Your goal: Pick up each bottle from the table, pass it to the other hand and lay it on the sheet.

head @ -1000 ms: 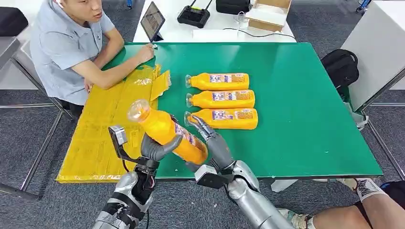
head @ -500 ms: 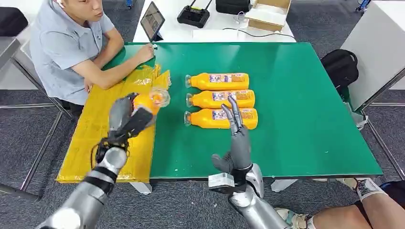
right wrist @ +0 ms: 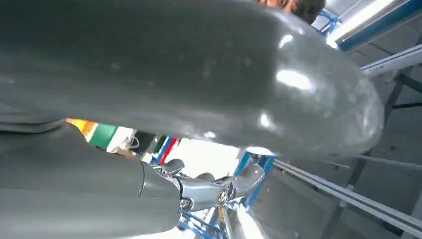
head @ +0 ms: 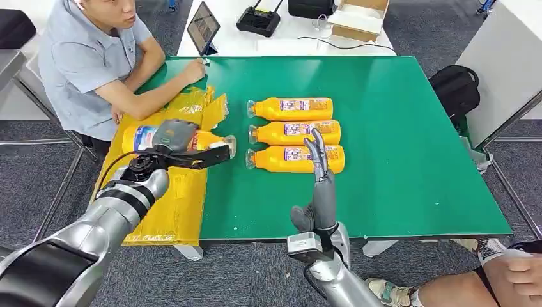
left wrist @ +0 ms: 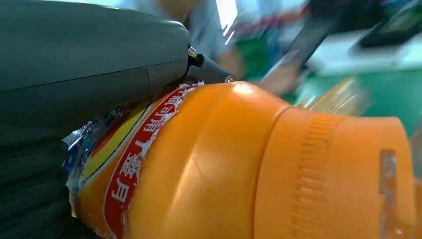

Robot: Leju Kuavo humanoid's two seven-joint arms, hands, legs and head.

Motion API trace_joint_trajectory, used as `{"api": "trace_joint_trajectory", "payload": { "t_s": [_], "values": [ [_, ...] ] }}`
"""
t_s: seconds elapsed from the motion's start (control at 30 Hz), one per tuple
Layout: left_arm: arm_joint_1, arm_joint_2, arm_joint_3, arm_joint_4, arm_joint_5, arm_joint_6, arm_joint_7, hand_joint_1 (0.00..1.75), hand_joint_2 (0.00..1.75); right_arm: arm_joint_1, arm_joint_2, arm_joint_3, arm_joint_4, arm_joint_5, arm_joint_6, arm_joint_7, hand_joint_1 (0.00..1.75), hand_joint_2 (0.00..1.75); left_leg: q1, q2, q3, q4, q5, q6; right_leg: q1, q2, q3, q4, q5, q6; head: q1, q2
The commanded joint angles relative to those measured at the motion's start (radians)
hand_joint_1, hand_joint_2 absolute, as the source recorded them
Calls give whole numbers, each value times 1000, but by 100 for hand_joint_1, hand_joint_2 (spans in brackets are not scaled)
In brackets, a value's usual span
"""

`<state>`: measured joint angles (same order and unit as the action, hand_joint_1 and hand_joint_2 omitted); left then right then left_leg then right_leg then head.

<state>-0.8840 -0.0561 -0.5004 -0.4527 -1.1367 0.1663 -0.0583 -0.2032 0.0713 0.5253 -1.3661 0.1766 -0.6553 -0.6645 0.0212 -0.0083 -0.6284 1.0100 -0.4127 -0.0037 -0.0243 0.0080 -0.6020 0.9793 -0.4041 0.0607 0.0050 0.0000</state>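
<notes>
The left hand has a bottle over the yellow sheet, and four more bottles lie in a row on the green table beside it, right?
Nearly. The head view shows three bottles lying in a row on the green table, not four: one, another and another. The rest stands: the left hand holds a bottle over the yellow sheet.

Your head view is bright and evenly lit from overhead, so the matte green table top (head: 396, 128) throws only faint, soft shadows and stays sharp edge to edge. The crinkly yellow plastic sheet (head: 137, 198) catches a few shiny glints. Your left wrist view is way too close: the glossy orange plastic bottle (left wrist: 249, 164) has a small white hotspot, and everything behind it smears into blur. Right wrist view shows glare streaks on the dark grey hand cover (right wrist: 199, 64).
</notes>
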Motion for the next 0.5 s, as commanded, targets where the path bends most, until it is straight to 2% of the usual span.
{"api": "trace_joint_trajectory", "payload": {
  "t_s": [0.03, 0.23, 0.5],
  "values": [
    [-64, -18, 92, 185, 59, -38, 75, 175, 175, -23, -1, -7, 85, -15, 46, -34, 0, 0, 1, 2, 4, 1, -2, 2, 2, 0, 4, 0, -1, -3, 0, 0],
    [-21, -22, 142, 182, 95, -18, 57, 175, 175, -25, 7, -25, 117, -11, 73, -34, 0, 0, 0, 1, 3, 0, -1, 1, 1, 0, 4, -1, -1, -2, 0, 0],
    [-21, -22, 142, 182, 95, -18, 57, 175, 175, -25, 7, -25, 117, -11, 73, -34, 0, 0, 0, 1, 3, 0, -1, 1, 1, 0, 3, -1, -1, -2, 0, 0]
  ]
}}
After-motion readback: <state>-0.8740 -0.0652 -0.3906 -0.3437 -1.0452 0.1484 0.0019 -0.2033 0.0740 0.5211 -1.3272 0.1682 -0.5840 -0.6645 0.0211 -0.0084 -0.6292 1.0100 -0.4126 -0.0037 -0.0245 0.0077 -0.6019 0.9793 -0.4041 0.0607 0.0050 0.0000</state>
